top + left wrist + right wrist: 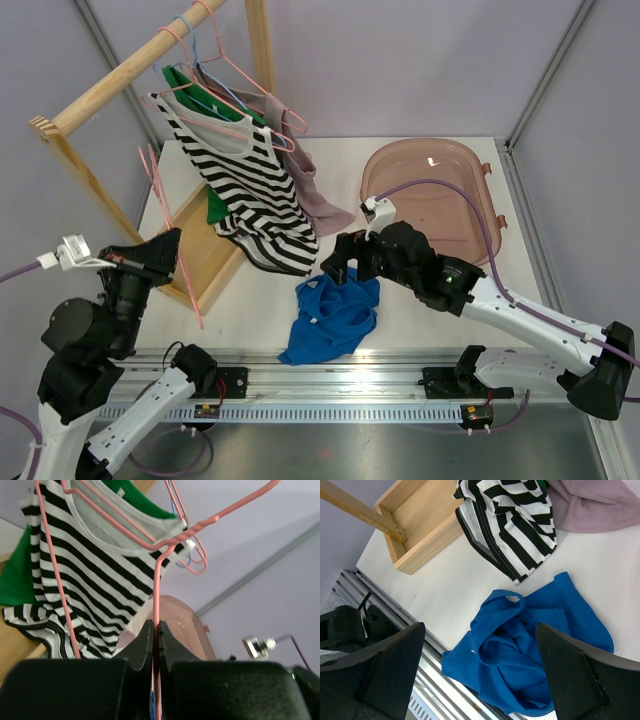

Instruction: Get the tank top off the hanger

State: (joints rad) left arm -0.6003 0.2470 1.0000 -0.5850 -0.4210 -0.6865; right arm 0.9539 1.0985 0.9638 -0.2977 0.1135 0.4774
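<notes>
The blue tank top [335, 320] lies crumpled on the white table [260, 300], off any hanger, near the front rail. The right gripper [350, 268] hangs over the top's 12 o'clock edge in the overhead view. Its fingers [385, 670] are spread wide with nothing between them, and the cloth lies below the gap. They do not touch the fabric.

At 11 o'clock from the top, a black-and-white striped shirt [250, 190] hangs from the wooden rack [120, 80], its hem reaching the table. At 1 o'clock sits a pink tub [440, 190]. At 9 o'clock, well apart, the left gripper [156, 630] is pinched tight on the wire of a bare pink hanger [156, 580].
</notes>
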